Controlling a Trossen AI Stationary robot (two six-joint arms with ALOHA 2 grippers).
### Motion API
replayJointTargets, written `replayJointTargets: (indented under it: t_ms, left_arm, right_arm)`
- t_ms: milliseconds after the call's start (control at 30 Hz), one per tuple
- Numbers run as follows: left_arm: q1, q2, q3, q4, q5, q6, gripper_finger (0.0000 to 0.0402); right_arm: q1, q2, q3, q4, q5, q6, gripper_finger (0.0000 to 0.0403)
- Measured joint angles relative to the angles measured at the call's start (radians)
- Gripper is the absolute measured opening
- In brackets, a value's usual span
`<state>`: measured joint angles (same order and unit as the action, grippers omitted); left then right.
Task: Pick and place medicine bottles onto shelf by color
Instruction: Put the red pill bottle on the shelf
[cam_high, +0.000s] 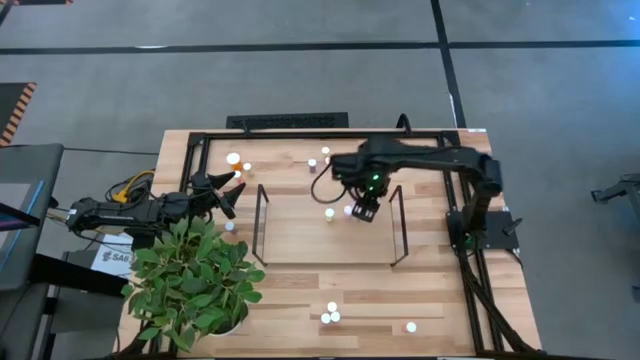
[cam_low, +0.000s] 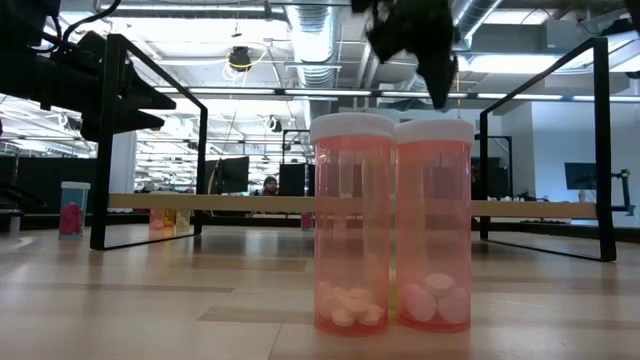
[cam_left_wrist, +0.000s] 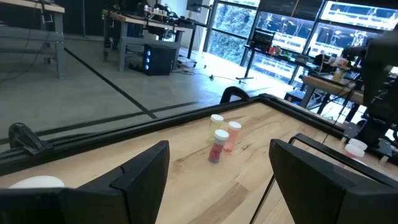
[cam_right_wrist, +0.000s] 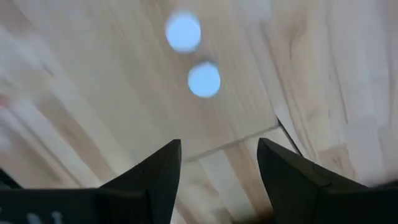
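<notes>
Right end effector (cam_high: 364, 212) hangs over the right part of the shelf (cam_high: 300, 245), pointing down, fingers parted with nothing between them; its wrist view shows bare wood in the gap and two white caps (cam_right_wrist: 204, 79) just ahead, standing close together, so my read is it's either just set one down or is lining up, can't tell which. On the high view those look like two of the three bottles on the shelf (cam_high: 329, 213), one touching distance from the end effector, the other a bit further left. Left end effector (cam_high: 228, 192) sits off the shelf's left end, near the plant (cam_high: 195, 275), fingers spread wide and empty, probably parked out of the way so the arms don't cross. Rest of the bottles are scattered on the table (cam_high: 440, 300): a small cluster by the back rail (cam_high: 320, 160), a group at back left (cam_high: 236, 160), three bunched at the front (cam_high: 330, 315) plus one alone front right (cam_high: 410, 327). Low view has two orange bottles (cam_low: 392, 225) side by side, touching, right in front of the lens, pills visible at the bottom. Grouping by colour looks barely started, most bottles not on the shelf yet. Can't make out body colours from above, only caps
</notes>
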<state>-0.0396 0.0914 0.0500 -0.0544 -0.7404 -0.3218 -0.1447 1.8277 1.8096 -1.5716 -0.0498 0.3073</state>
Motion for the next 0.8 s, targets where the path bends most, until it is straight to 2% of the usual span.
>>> replayJointTargets:
  t_ms: [167,433,800]
  left_arm:
    - [0.0,0.0,0.0,0.0,-0.001,0.0,0.0264]
    - [0.0,0.0,0.0,0.0,-0.001,0.0,0.0265]
    - [0.0,0.0,0.0,0.0,0.0,0.0,0.0265]
  right_arm:
    - [-0.001,-0.136,0.053,0.007,0.002,0.032,0.0234]
    - [0.028,-0.324,0.068,0.002,0.0,0.178,0.0234]
    - [0.196,-0.427,0.068,0.001,-0.002,0.527,0.0234]
